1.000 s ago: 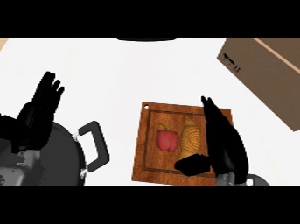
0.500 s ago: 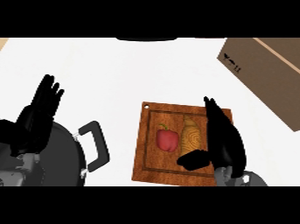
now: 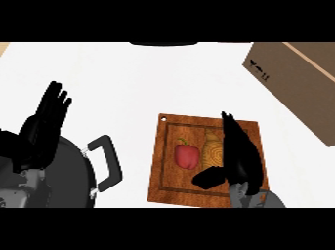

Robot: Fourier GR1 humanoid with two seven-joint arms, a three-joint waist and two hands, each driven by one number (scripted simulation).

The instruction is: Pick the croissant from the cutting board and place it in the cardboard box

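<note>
right hand [image 3: 240, 157]: open, with straight fingers pointing away from the robot and the thumb spread toward the left. It holds nothing and lies over the right part of the cutting board.
croissant [image 3: 213, 149]: on the cutting board, directly left of the right hand's fingers and partly covered by them. The thumb lies just nearer the robot than its near end.
croissant's long axis: appears to run away from the robot, roughly parallel to the fingers. Judged from this, the thumb and fingers would close across its width.
contact: I cannot tell whether the hand touches the croissant or hovers above it.
cutting board [image 3: 168, 188]: wooden, on the white counter [image 3: 148, 83].
red pepper [image 3: 187, 156]: just beside the croissant on its left, close enough to be nudged by the thumb.
cardboard box [image 3: 300, 83]: far and to the right of the board, well apart from it, on the right hand's side.
nearer hand: the right, by a wide margin.
left hand [image 3: 44, 128]: open, fingers up, resting at the view's left above a dark pot [image 3: 73, 168].
</note>
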